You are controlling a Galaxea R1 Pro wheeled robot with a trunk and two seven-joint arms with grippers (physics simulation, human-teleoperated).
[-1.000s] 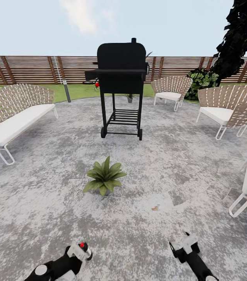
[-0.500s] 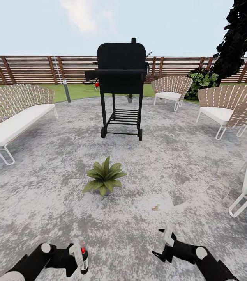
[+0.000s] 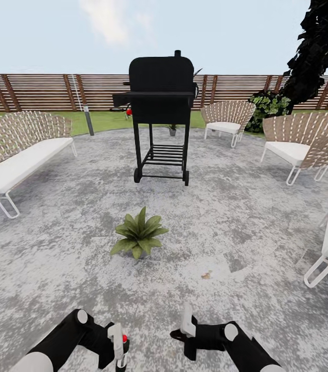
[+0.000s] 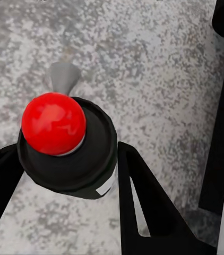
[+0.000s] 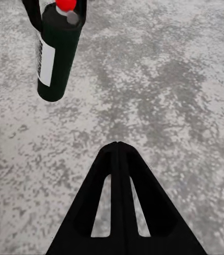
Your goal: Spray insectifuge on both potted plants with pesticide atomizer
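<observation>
You had the pesticide atomizer [image 3: 121, 349] pinched in the left gripper [image 3: 116, 347], low near-left, above the paved patio [image 3: 226, 217]. The right gripper [image 3: 186, 325] was empty, fingers pressed together. The near potted plant [image 3: 138, 233] sat ahead, centre. The second potted plant [image 3: 173, 129] was far, behind the grill [image 3: 161, 106]. My read: spraying step. Next, aim the nozzle at the near rosette.

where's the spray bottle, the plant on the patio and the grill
spray bottle [image 5: 58, 53], right wrist view, on its dark body
plant [image 3: 139, 233], head view, on the middle leaves
grill [image 3: 161, 90], head view, on the black lid
</observation>
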